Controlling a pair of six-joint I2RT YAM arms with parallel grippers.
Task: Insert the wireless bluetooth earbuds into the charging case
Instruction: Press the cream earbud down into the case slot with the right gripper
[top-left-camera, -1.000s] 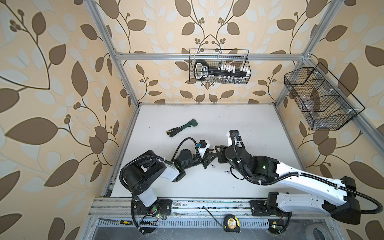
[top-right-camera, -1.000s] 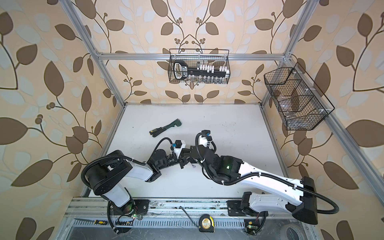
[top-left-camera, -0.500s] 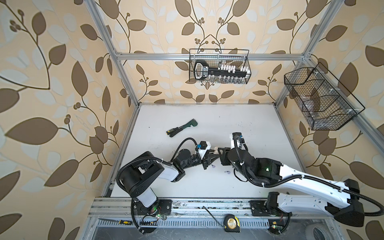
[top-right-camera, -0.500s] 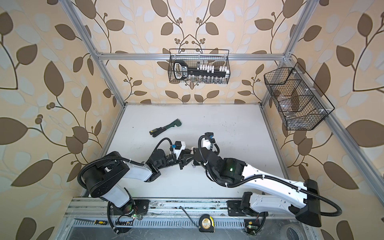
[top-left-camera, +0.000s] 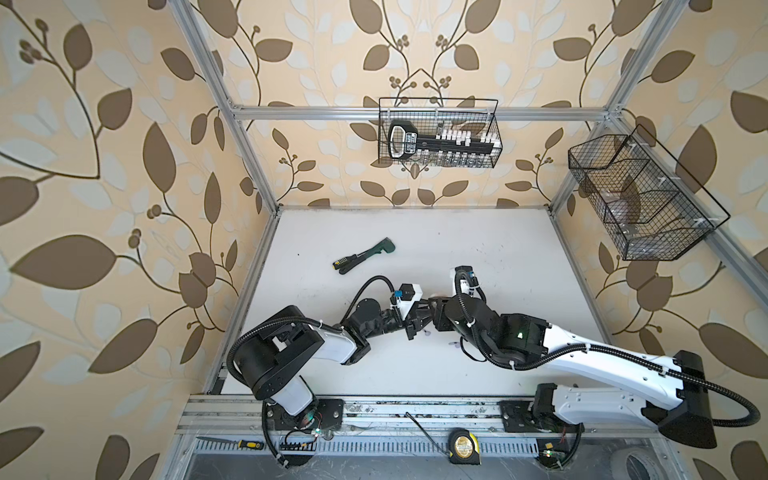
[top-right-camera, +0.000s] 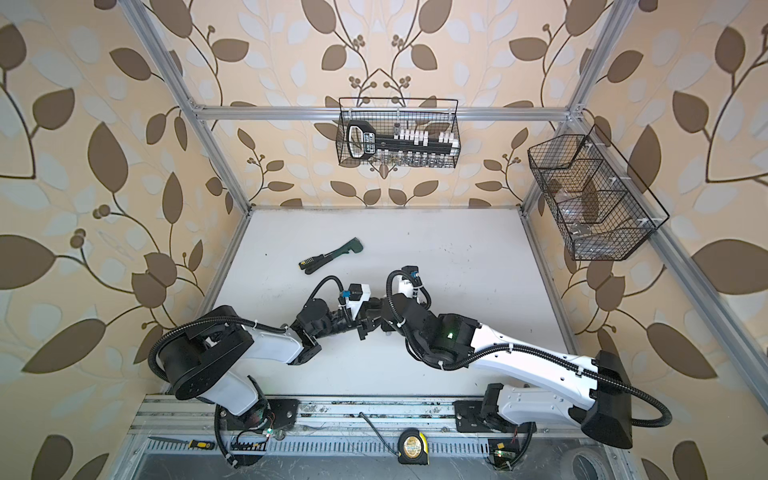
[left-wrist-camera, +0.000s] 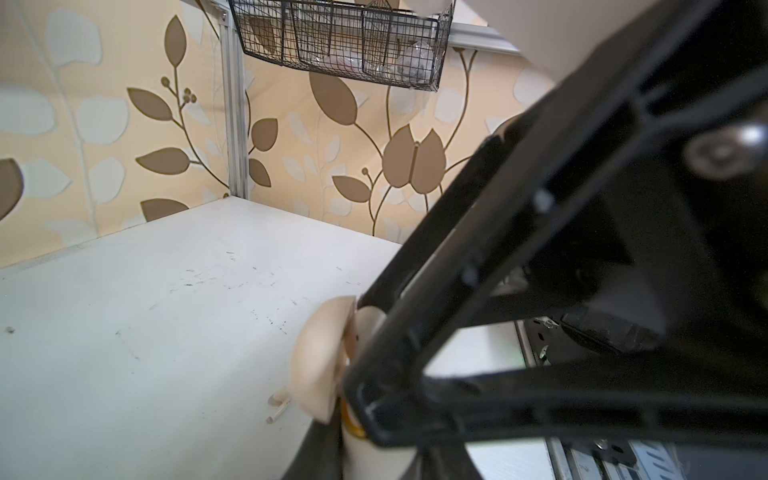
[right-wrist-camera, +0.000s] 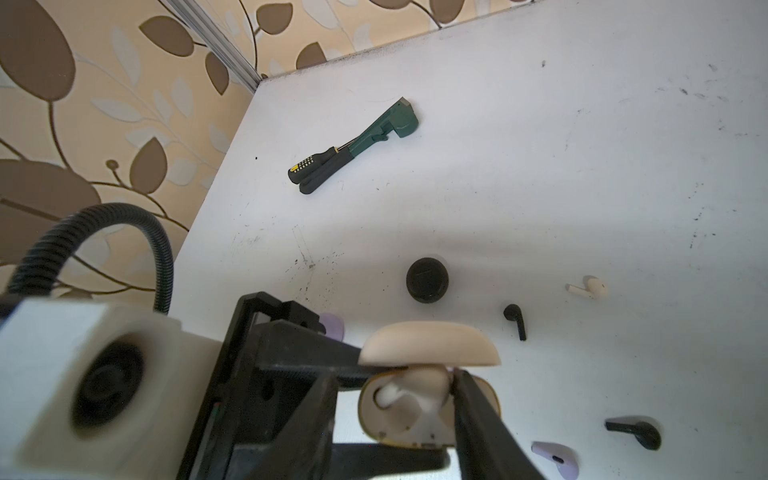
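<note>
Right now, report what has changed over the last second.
Both arms shifted: the right elbow swung outward, then back nearly to where it began. The right tool remains at the open charging case; whether it released anything I cannot tell. Unchanged: the left tool shut on the case, the green wrench on the table.

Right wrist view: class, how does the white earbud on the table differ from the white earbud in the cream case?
The loose earbud lies on the table; the cased earbud sits inside the open cream case. The loose earbud shows head and stem; the cased earbud shows only its head. Both are white.
</note>
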